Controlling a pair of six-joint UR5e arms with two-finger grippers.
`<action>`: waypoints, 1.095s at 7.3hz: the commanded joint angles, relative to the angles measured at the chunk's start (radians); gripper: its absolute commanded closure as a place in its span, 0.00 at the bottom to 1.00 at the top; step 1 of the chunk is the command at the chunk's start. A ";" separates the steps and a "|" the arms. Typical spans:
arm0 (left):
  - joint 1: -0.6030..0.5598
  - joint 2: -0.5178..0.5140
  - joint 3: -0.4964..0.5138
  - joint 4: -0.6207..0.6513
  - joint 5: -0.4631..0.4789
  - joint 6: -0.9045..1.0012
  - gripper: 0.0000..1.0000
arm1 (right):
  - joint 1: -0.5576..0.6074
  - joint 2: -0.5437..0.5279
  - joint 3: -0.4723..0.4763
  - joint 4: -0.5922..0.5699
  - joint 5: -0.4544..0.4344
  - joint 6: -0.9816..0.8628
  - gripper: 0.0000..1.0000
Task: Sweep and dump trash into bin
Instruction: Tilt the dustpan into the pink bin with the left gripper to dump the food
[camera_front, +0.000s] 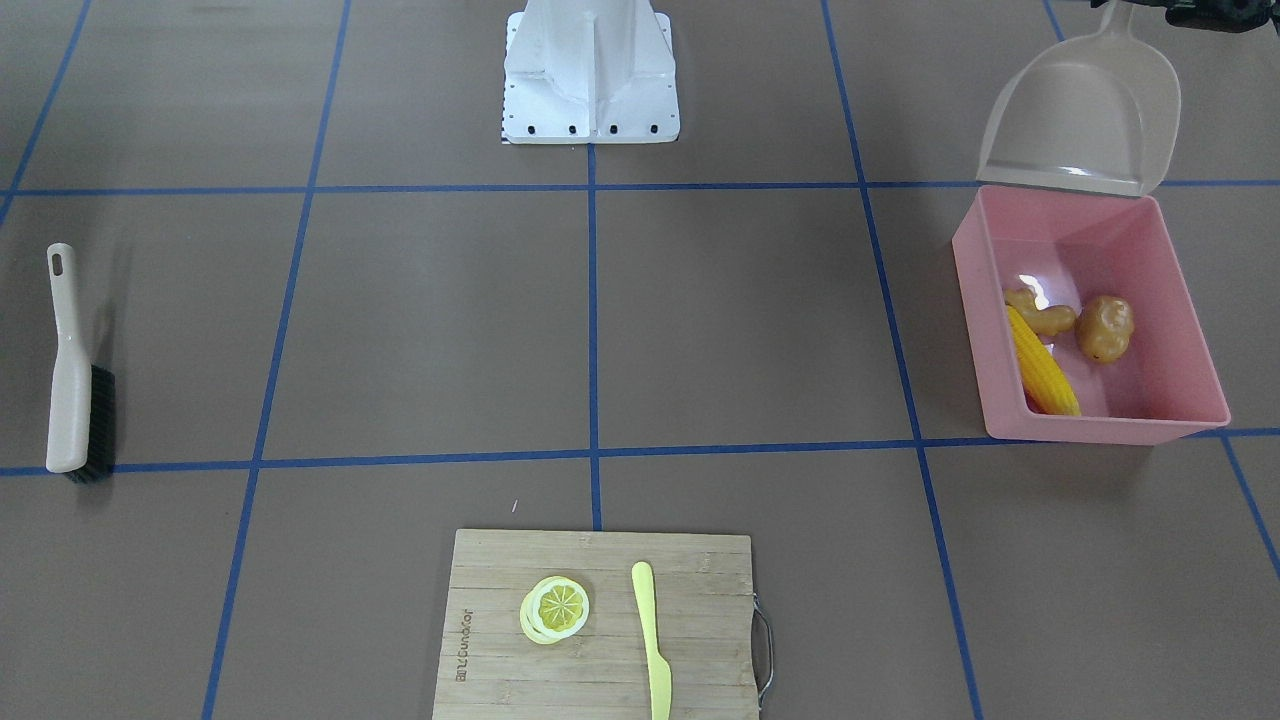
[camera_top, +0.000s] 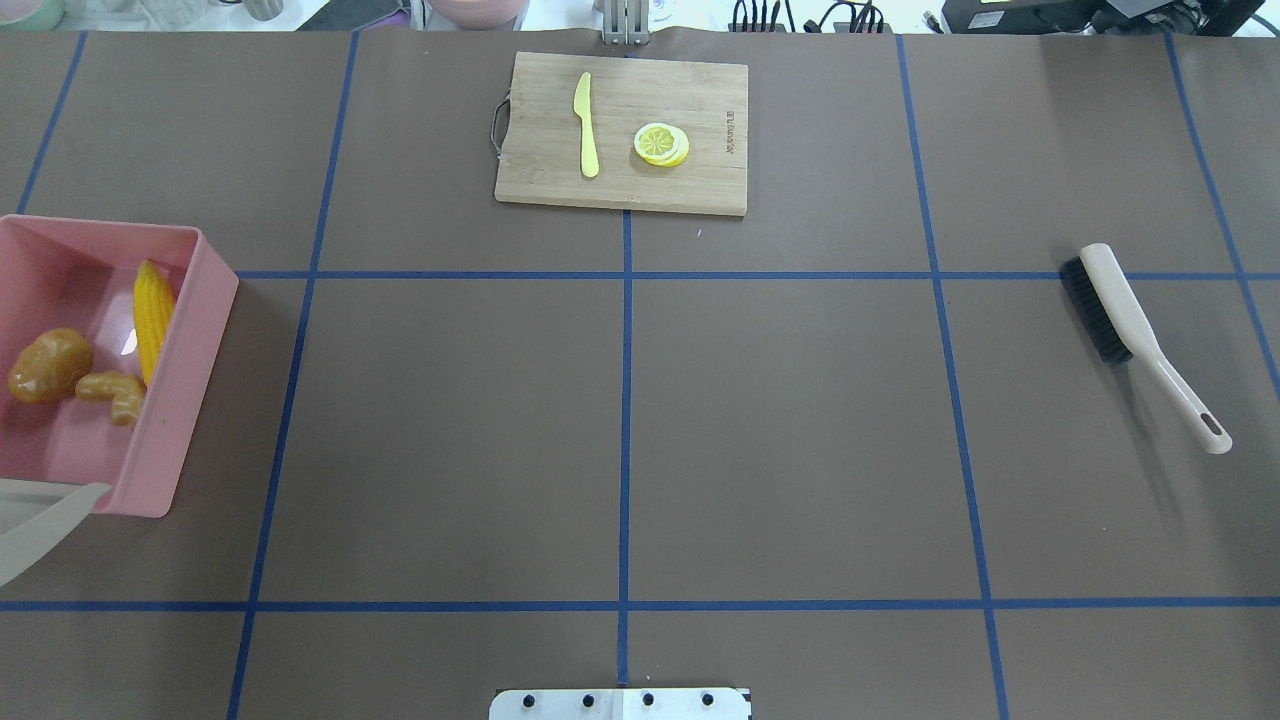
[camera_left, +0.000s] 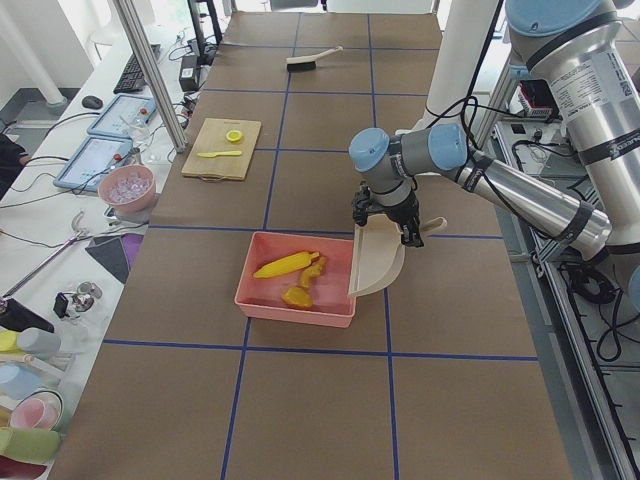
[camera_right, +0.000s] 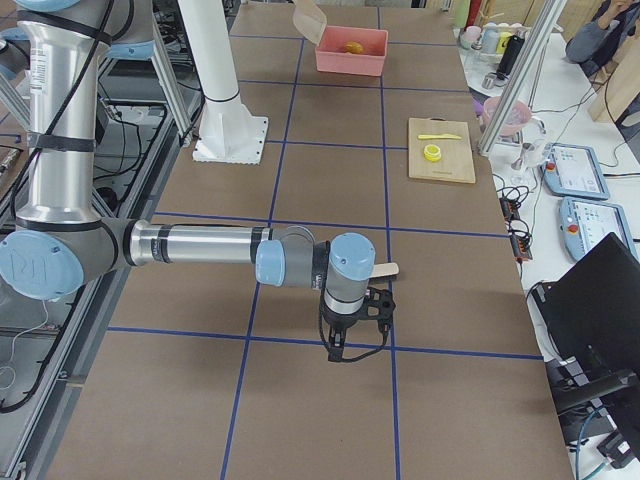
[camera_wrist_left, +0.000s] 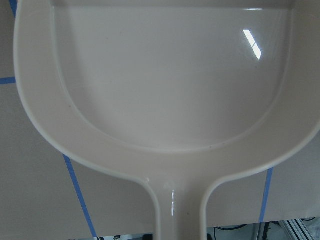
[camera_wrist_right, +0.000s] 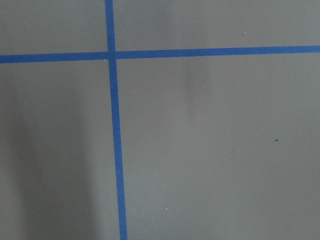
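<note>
In the front-facing view's right half, the corn cob (camera_front: 1040, 368), potato (camera_front: 1105, 328) and ginger root (camera_front: 1040, 315) lie inside the pink bin (camera_front: 1100, 430), the corn along its left wall. The empty dustpan (camera_front: 1085, 110) tilts over the bin's upper rim, hanging from our left hand (camera_left: 405, 226). That hand is closed on the handle; our right hand is open and empty.

Left tool (camera_left: 409, 231) tilted; right tool (camera_right: 337, 348) pointing straight down

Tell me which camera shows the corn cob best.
Exterior front-facing: the corn cob lies large and clear along the bin wall. Overhead shows it near the frame edge; exterior left, tiny; others miss it.
</note>
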 joint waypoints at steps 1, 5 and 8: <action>-0.054 -0.007 -0.016 -0.012 0.059 0.032 1.00 | 0.000 0.001 0.001 0.000 0.001 0.000 0.00; -0.105 -0.040 -0.024 -0.348 0.266 0.079 1.00 | 0.000 0.001 -0.001 0.000 0.001 0.000 0.00; -0.050 -0.131 -0.003 -0.595 0.349 0.178 1.00 | 0.000 0.001 0.001 0.000 0.001 0.000 0.00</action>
